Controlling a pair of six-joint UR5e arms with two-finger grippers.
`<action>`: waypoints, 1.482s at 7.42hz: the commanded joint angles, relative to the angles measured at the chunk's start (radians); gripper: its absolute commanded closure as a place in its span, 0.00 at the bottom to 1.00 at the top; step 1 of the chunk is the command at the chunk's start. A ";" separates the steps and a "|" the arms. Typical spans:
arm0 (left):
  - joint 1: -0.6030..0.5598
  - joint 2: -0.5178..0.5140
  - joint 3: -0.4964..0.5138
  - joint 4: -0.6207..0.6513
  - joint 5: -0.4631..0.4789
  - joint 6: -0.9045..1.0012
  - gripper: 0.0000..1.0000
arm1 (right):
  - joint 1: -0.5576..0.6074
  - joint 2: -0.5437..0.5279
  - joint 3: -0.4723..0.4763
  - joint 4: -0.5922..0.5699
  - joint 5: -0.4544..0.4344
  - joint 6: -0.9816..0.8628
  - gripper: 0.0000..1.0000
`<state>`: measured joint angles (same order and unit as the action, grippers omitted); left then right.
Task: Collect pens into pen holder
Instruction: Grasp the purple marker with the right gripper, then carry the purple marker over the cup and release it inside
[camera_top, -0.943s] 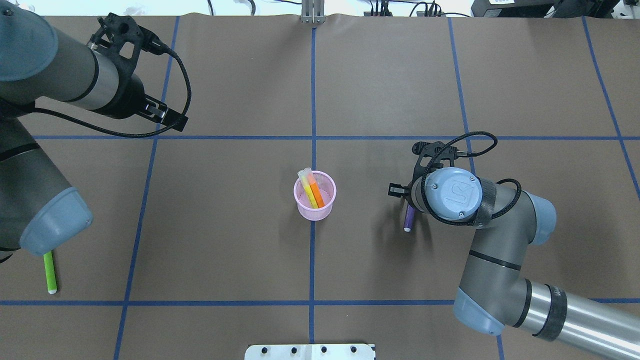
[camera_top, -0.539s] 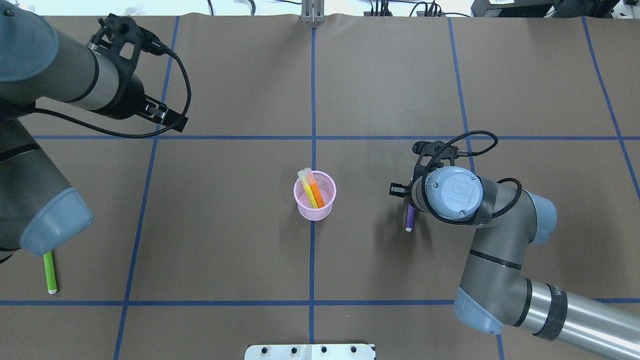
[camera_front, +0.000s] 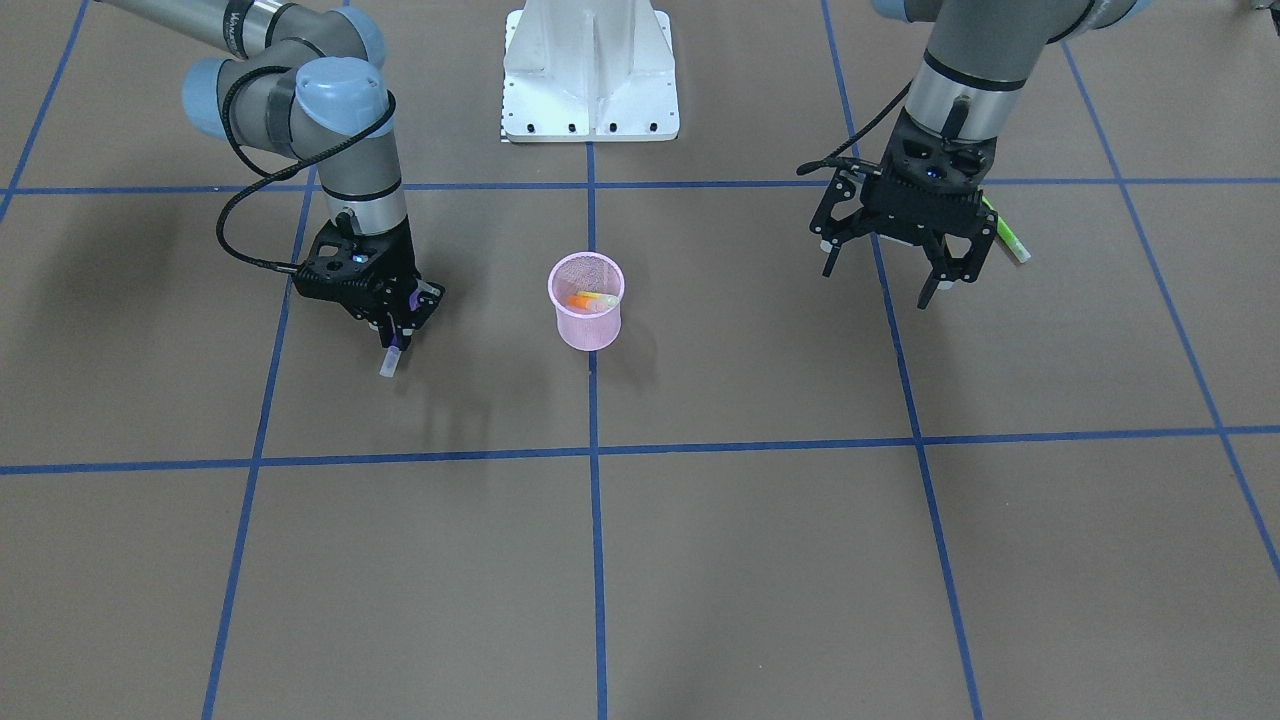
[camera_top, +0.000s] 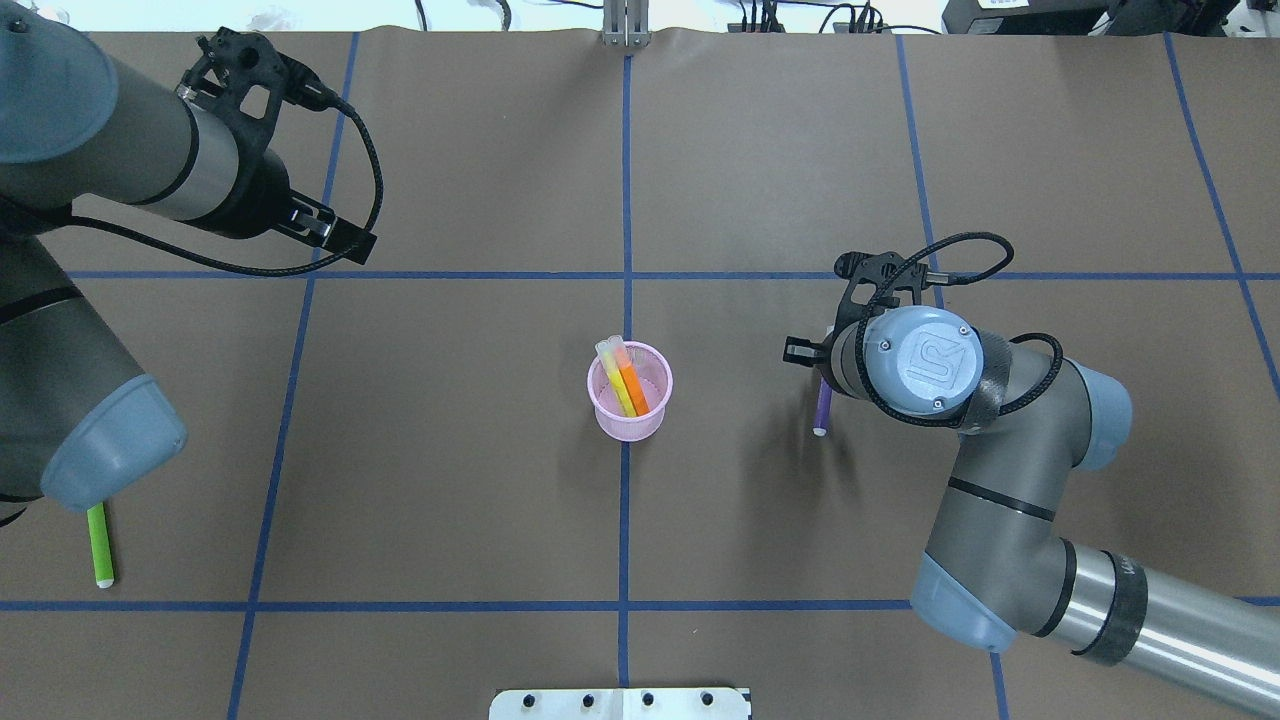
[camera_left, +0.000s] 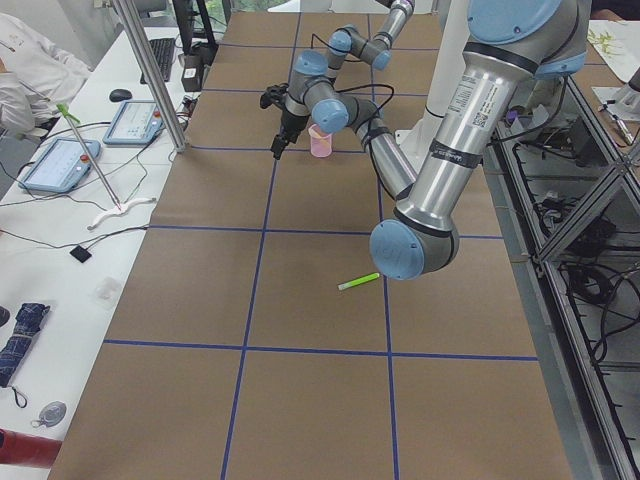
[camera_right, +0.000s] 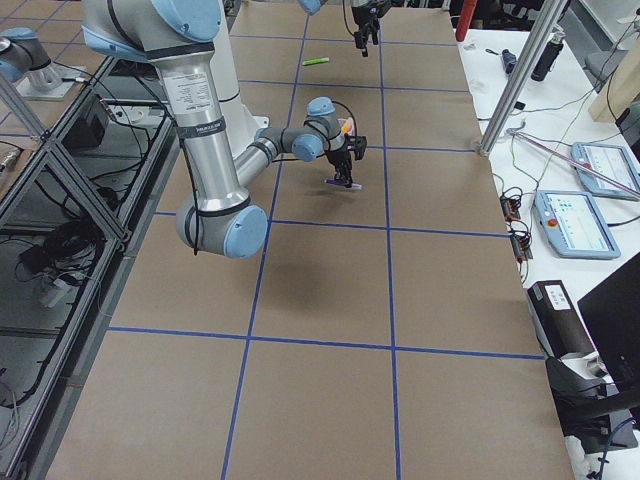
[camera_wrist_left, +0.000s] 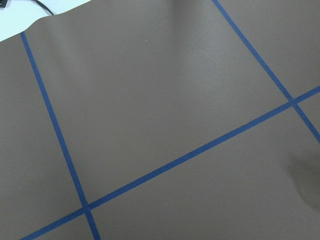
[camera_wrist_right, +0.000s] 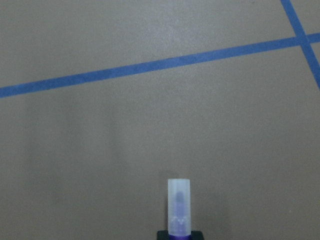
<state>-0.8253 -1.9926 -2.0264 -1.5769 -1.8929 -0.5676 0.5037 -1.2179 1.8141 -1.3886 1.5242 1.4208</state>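
Altogether four pens (camera_top: 99, 545) — two in one holder (camera_top: 625, 428).

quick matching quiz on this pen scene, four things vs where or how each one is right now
Things:
1. purple pen
2. green pen
3. orange pen
4. left gripper

States:
a. standing in the pen holder
b. open, holding nothing
c. gripped by the right gripper
d. lying flat on the table

Pairs: 1-c, 2-d, 3-a, 4-b
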 joint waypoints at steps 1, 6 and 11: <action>0.003 0.000 0.005 0.000 0.000 0.002 0.00 | 0.006 0.056 0.048 0.002 -0.208 -0.005 1.00; 0.014 -0.011 0.031 -0.006 -0.009 -0.003 0.00 | -0.255 0.181 0.031 0.006 -0.836 0.010 1.00; 0.015 -0.005 0.034 -0.006 -0.011 -0.012 0.00 | -0.335 0.285 -0.110 0.006 -0.937 0.012 1.00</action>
<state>-0.8100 -1.9990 -1.9926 -1.5831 -1.9036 -0.5793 0.1768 -0.9458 1.7267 -1.3821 0.5924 1.4339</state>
